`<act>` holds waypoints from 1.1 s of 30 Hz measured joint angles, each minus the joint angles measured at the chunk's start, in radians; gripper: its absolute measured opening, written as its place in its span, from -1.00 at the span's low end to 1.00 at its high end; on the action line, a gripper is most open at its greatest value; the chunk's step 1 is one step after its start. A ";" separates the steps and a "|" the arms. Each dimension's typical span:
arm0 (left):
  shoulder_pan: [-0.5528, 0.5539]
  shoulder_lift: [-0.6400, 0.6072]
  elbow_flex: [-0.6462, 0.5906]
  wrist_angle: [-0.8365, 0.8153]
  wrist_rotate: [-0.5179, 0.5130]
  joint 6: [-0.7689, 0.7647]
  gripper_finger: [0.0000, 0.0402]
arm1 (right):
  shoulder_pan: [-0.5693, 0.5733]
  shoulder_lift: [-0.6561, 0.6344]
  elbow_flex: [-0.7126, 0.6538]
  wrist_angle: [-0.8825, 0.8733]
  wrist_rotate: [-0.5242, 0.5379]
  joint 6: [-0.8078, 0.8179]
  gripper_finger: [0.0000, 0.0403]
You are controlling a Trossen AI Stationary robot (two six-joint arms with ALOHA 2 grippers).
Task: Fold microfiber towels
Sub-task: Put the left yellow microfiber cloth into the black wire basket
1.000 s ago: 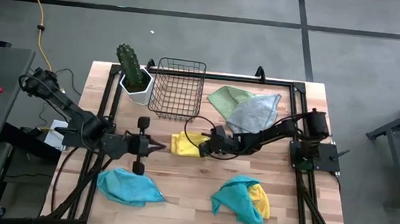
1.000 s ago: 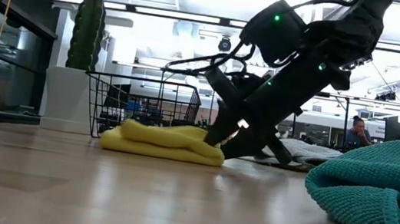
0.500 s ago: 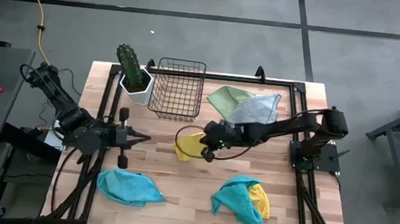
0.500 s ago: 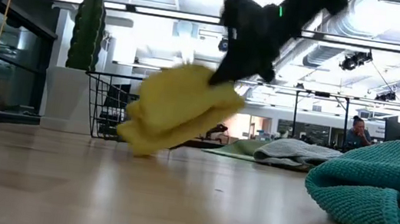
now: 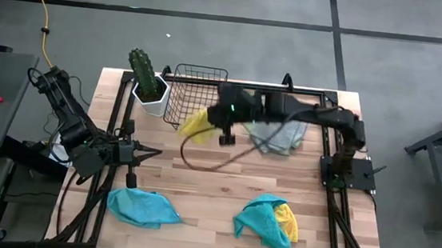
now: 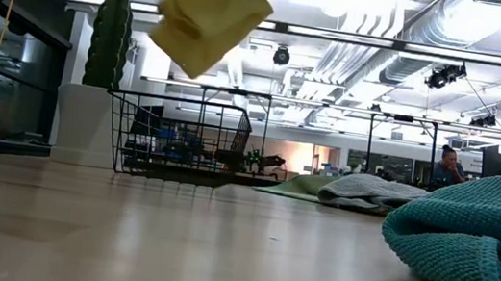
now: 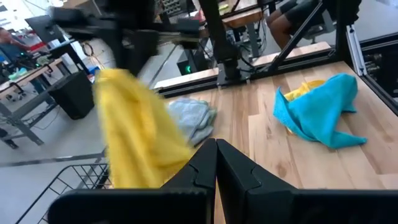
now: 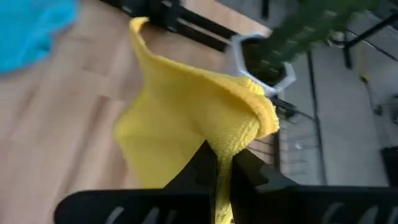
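Observation:
My right gripper [image 5: 212, 120] is shut on a folded yellow microfiber towel [image 5: 194, 125], high over the table beside the black wire basket [image 5: 195, 98]. In the low view the towel [image 6: 211, 14] hangs far above the tabletop. My left gripper [image 5: 153, 153] waits shut near the table's left side, holding nothing; its wrist view shows the shut fingers [image 7: 216, 158] and the yellow towel [image 7: 140, 140] ahead. A teal towel [image 5: 143, 207] lies crumpled at the near left. A teal and a yellow towel [image 5: 267, 221] lie heaped at the near right. Green and grey towels [image 5: 273, 120] lie at the far right. My right gripper pinches a bunched fold of the yellow towel [image 8: 231, 147] between its two fingers, several layers thick. The fingers come slanting down from the table's right side. The towel hangs from them, lifted clear of the table, its free part drooping toward the basket.
A potted cactus [image 5: 146, 77] stands at the far left next to the basket. A black cable [image 5: 202, 158] loops across the middle of the wooden table [image 5: 215, 188]. The black frame rail [image 5: 331, 150] runs along the table's right side.
My right gripper has risen steeply from the table's middle and gone toward the far edge and the basket, rolling as it went. The yellow towel went from lying folded on the table to hanging clear. My left gripper has drawn back toward the table's left edge.

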 joint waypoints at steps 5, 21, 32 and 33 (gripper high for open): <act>0.000 0.000 0.000 0.000 0.000 0.000 -1.00 | -0.114 0.100 0.176 -0.084 -0.088 -0.095 -1.00; 0.004 0.000 0.000 0.000 -0.014 0.000 -1.00 | -0.290 0.363 0.270 -0.147 -0.247 -0.248 -1.00; 0.004 0.000 0.000 -0.001 -0.014 -0.003 -1.00 | -0.291 0.450 0.270 -0.289 -0.200 -0.211 -1.00; 0.004 0.000 0.000 -0.001 -0.014 -0.003 -1.00 | -0.291 0.451 0.270 -0.298 -0.192 -0.209 -1.00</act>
